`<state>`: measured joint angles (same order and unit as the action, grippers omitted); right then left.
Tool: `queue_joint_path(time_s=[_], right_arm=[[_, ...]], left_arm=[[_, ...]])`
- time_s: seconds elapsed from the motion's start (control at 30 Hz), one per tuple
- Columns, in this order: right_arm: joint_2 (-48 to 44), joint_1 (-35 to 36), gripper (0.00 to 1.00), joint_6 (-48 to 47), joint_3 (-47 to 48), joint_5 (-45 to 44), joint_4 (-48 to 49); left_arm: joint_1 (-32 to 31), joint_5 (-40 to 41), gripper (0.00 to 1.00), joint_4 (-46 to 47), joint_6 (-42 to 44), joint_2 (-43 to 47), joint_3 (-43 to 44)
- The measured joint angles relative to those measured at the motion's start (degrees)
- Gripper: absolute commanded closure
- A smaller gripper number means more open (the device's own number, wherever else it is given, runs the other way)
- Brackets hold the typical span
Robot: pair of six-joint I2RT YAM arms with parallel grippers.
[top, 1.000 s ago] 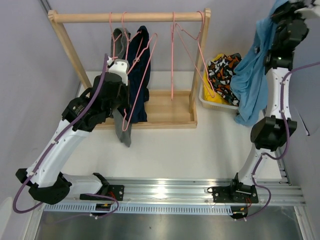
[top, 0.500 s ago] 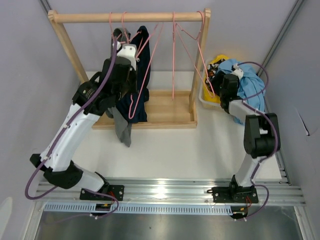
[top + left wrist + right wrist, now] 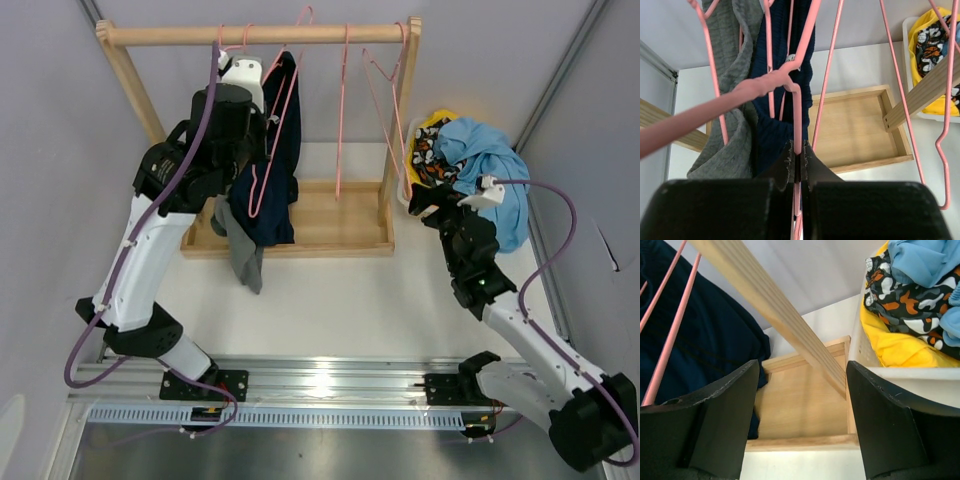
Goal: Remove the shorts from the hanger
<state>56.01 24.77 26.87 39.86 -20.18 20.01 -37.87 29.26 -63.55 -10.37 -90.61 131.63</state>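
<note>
Now | left gripper clamped on pink hanger, navy shorts behind | right gripper fingers apart near white bin | bin holds blue garment, patterned cloth, yellow cloth

left wrist: hanger blurred at 9 o'clock, bin cropped at 2 o'clock | right wrist: shorts cropped at 10 o'clock | top: left gripper hidden by wrist

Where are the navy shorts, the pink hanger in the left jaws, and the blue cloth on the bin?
navy shorts (image 3: 276, 212), top view, lower half of the fabric.
pink hanger (image 3: 797, 125), left wrist view, upright wire at mid-frame.
blue cloth (image 3: 490, 150), top view, middle of the heap.
</note>
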Motion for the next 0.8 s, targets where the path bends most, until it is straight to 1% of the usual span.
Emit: queue_joint_path(time_s=[0.2,0.23,0.27,0.33,0.37,0.63,0.8], right_arm=[[-5.8,3.6,0.24,-1.1,-2.6,-3.1,-3.3],[-6.4,4.2,0.2,-1.2,-2.8,-3.6,-3.8],[-6.9,4.6,0.13,-1.4,-3.0,-4.0,-4.1],[-7.9,5.6,0.13,-1.8,-3.1,-4.8,-5.0],[-8.3,6.2,0.01,-1.9,-3.1,-5.2,-5.3],[-9.9,8.4,0.0,-3.3,-3.7,-7.7,-6.2],[-12.5,8.4,0.0,-3.5,-5.9,-7.9,-6.3]], left_arm=[[0.0,1.3,1.0,0.8,-0.1,2.8,-3.3],[-0.1,1.6,1.0,1.3,-0.1,3.4,-4.1],[-0.2,1.8,1.0,1.7,-0.1,3.8,-4.7],[-0.5,2.1,1.0,2.1,-0.1,4.5,-5.5],[-0.7,2.1,1.0,2.2,0.0,4.6,-5.6],[-2.1,2.4,1.0,2.5,1.0,4.4,-5.1],[-3.5,4.0,1.0,7.2,1.8,4.4,-8.3]])
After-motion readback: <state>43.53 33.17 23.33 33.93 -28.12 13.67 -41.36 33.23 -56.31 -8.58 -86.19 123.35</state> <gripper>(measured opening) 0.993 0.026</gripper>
